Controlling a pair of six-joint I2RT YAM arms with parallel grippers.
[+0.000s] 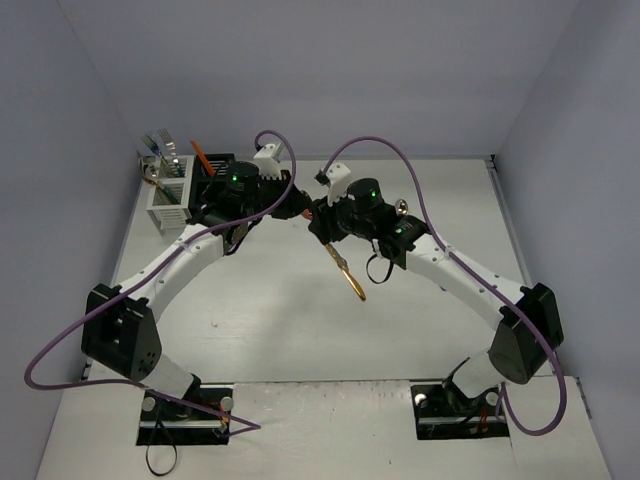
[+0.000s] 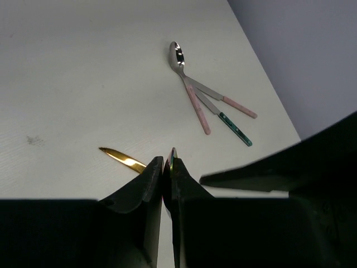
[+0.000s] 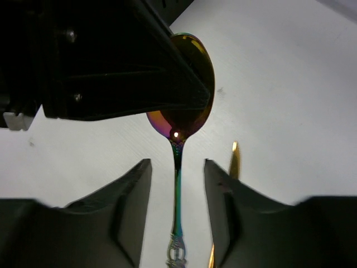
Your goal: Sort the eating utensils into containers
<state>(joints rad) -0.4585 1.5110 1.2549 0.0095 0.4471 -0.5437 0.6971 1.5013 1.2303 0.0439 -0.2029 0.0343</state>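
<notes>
White surface (image 3: 279, 84) is seen underneath; rainbow spoon (image 3: 187, 118) is clamped at its bowl by left end effector (image 2: 167, 163); right end effector (image 3: 177, 167) is parted narrowly around handle.

On the table (image 1: 300, 330), a caddy (image 1: 170, 205) stands far left, a knife (image 1: 348, 275) centrally.

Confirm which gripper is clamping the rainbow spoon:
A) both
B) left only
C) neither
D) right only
B: the left gripper is pinched shut on the bowl of the spoon. The right gripper has its fingers apart on either side of the handle, with a gap showing on both sides.
</notes>
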